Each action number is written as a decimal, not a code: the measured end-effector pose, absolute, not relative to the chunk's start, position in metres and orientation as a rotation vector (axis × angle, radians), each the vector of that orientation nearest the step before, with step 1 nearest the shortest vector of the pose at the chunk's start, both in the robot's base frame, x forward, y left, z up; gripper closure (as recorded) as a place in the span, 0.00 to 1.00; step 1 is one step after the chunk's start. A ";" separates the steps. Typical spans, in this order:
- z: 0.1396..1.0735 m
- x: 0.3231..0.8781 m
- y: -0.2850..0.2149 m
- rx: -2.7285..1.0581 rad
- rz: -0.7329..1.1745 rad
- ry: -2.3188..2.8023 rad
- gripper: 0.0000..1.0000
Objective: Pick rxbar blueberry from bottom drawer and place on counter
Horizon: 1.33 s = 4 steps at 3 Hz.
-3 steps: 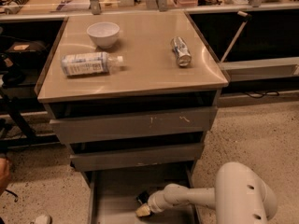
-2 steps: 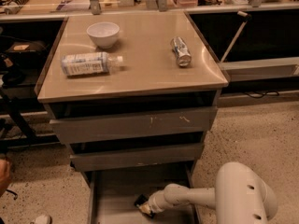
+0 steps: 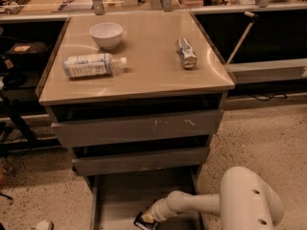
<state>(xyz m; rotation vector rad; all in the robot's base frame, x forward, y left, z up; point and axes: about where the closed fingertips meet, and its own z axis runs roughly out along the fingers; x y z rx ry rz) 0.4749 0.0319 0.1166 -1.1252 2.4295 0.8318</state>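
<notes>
Slippage is the risk: the hand [image 3: 152,216] sits low in the bottom drawer [image 3: 115,195] against the rxbar blueberry [image 3: 143,223], grip impossible to tell, and lifting could catch the middle drawer [image 3: 141,161] before the worktop [image 3: 144,75].

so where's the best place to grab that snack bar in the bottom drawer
Probably across its short width, from above: the snack bar seems to lie flat on the bottom drawer floor near the front, so only its thin edges offer a pinch. The gripper is right at it, low in that drawer.
</notes>
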 end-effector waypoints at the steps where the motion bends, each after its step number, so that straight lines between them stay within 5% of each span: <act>1: 0.119 0.475 0.033 -1.128 0.838 2.431 1.00; 4: 0.217 0.480 0.014 -1.092 0.969 2.444 1.00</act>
